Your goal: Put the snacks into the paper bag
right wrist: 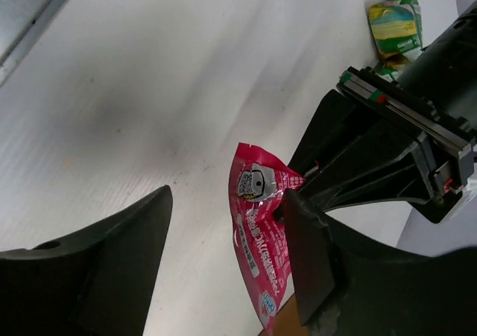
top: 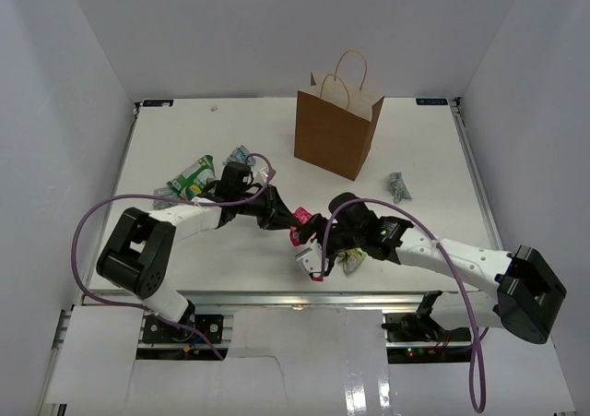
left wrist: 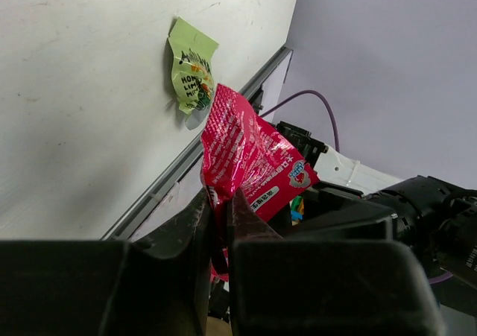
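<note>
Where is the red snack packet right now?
The red snack packet is pinched in the left gripper, held near the table's front edge in the top view, with the open right gripper right beside it.

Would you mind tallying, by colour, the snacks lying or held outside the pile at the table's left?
Red snack, in the left tool: 1
Green snack: 1
Grey snack: 1
Total: 3

Left arm point(top: 184, 218) reaches right along the near table side, left gripper point(left wrist: 220, 208) pinched tight on a red snack packet point(left wrist: 250, 153). Right arm point(top: 442, 250) reaches left toward it, right gripper point(right wrist: 223, 228) jaws spread wide.
</note>
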Robot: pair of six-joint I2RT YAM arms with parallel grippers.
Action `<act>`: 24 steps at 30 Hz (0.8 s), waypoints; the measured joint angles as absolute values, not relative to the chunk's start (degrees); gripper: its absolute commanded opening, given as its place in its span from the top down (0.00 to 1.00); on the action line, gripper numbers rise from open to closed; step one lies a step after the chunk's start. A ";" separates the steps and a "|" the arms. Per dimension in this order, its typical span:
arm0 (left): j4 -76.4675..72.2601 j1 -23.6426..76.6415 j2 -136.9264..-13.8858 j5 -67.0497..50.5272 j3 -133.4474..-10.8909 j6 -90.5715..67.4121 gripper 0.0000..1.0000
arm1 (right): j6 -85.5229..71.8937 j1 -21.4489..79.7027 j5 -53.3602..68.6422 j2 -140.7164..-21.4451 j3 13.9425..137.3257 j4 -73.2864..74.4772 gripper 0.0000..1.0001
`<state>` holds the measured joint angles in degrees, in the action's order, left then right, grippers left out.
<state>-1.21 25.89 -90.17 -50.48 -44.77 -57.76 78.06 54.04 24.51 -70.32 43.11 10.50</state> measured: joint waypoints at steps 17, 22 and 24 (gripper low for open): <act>-3.40 26.37 -94.19 -53.76 -46.44 -59.90 0.43 | 78.32 53.74 15.44 -72.60 42.41 5.87 0.92; -1.96 26.00 -93.93 -53.87 -48.71 -59.35 0.30 | 72.66 51.62 18.02 -72.58 43.24 6.48 0.92; 0.78 24.91 -93.27 -53.19 -50.48 -58.22 0.28 | 68.93 50.02 20.62 -72.31 44.29 7.29 0.92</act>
<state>0.78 24.91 -93.27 -53.19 -50.48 -58.22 68.93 50.02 20.62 -72.31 44.29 7.29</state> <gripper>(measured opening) 0.704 0.081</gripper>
